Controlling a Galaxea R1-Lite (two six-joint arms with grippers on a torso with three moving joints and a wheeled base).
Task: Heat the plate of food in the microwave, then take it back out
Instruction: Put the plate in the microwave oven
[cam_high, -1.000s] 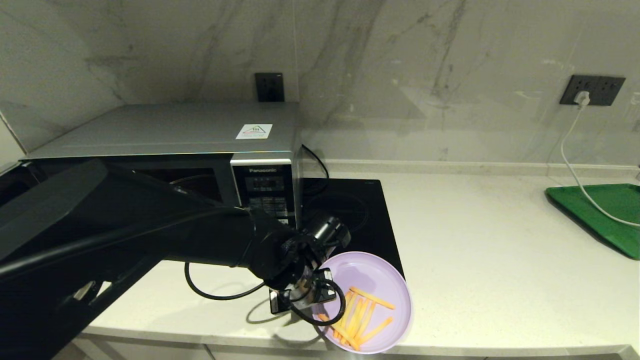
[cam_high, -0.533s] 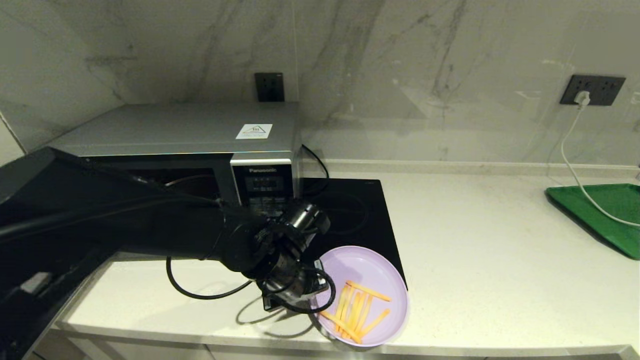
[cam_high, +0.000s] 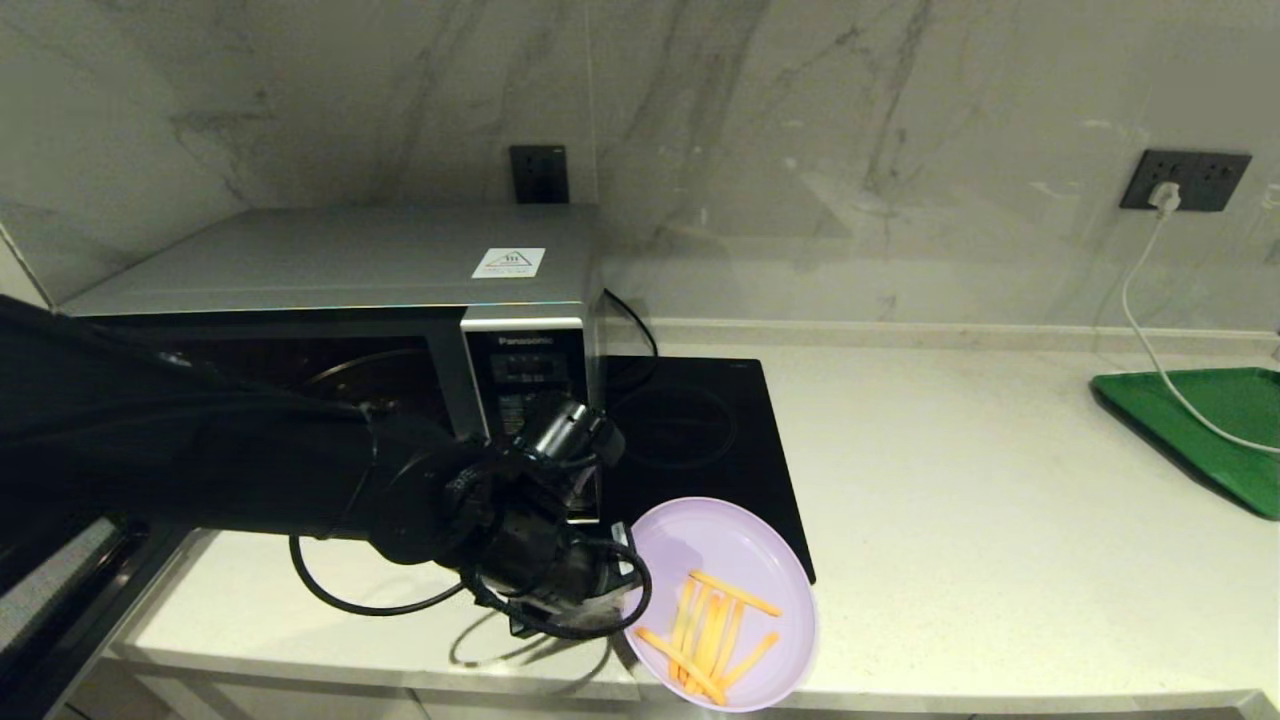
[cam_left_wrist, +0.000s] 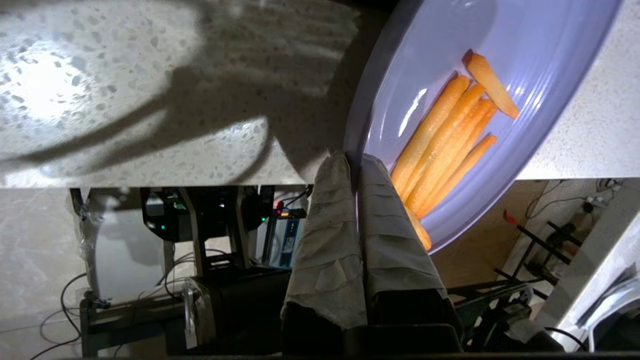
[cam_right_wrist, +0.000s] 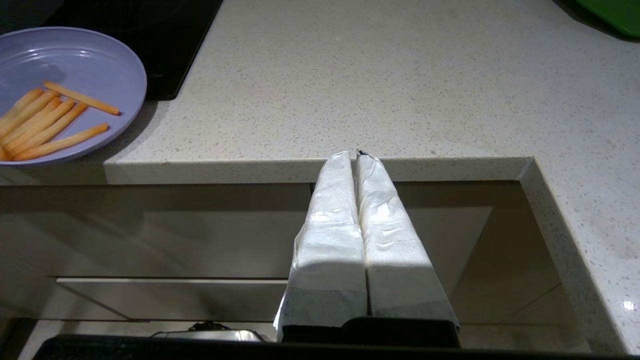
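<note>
The left hand (cam_left_wrist: 354, 165) pinched the left rim of the plate of food (cam_high: 730, 560), which overhung the bench (cam_high: 980, 540) edge beside the microwave (cam_high: 400, 300). The right hand (cam_right_wrist: 356, 157), fingers pressed together and empty, hung below the bench front.

I am working in a kitchen. A silver Panasonic microwave (cam_high: 400, 300) stands on a pale speckled stone worktop (cam_high: 980, 540) against a marble-veined wall (cam_high: 800, 150). Just right of the microwave a flat black induction hob (cam_high: 700, 440) is set into the worktop; a green tray (cam_high: 1200, 430) lies well to its right, beneath a wall socket (cam_high: 1185, 180) with a white cable plugged in.
</note>
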